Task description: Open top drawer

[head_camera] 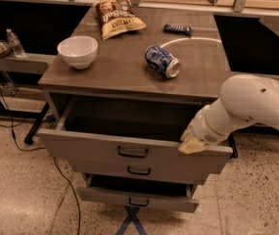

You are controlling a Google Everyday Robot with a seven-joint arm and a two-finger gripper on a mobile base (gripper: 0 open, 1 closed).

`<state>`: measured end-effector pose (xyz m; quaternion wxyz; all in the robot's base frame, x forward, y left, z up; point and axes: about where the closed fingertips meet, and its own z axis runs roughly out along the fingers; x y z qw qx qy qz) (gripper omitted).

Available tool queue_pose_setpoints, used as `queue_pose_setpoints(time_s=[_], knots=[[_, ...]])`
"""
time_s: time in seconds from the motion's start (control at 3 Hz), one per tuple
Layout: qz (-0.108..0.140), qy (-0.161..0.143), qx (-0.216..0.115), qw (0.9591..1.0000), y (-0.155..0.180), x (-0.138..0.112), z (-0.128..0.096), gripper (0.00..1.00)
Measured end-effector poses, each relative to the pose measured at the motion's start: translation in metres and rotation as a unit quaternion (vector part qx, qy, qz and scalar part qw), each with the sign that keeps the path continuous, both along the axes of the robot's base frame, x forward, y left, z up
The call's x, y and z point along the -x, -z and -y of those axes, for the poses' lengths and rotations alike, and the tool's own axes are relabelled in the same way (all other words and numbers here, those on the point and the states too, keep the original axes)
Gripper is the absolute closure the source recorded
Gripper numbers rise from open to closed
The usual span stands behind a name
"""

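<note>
Cabinet top (119,75) w/ bowl (78,51), chip bag (117,16), tipped can (162,61), dark bar (177,29); gripper (192,143) below front-R.

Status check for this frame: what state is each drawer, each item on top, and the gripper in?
Top drawer: pulled open.
Middle drawer: shut.
Bottom drawer: slightly open.
Can: lying on its side.
Bowl: upright.
Chip bag: lying flat.
Gripper: at the right end of the top drawer's front edge.
</note>
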<state>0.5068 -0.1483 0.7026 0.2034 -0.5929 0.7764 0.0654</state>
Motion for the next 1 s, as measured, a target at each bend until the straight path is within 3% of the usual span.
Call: queue_pose_setpoints(time_s=[0.33, 0.67, 1.0], knots=[[0.03, 0.008, 0.031, 0.999, -0.061, 0.019, 0.013, 0.0], [0.054, 0.008, 0.04, 0.9977, -0.093, 0.022, 0.017, 0.16], [0.069, 0.005, 0.03, 0.9971, -0.099, 0.01, 0.012, 0.39]])
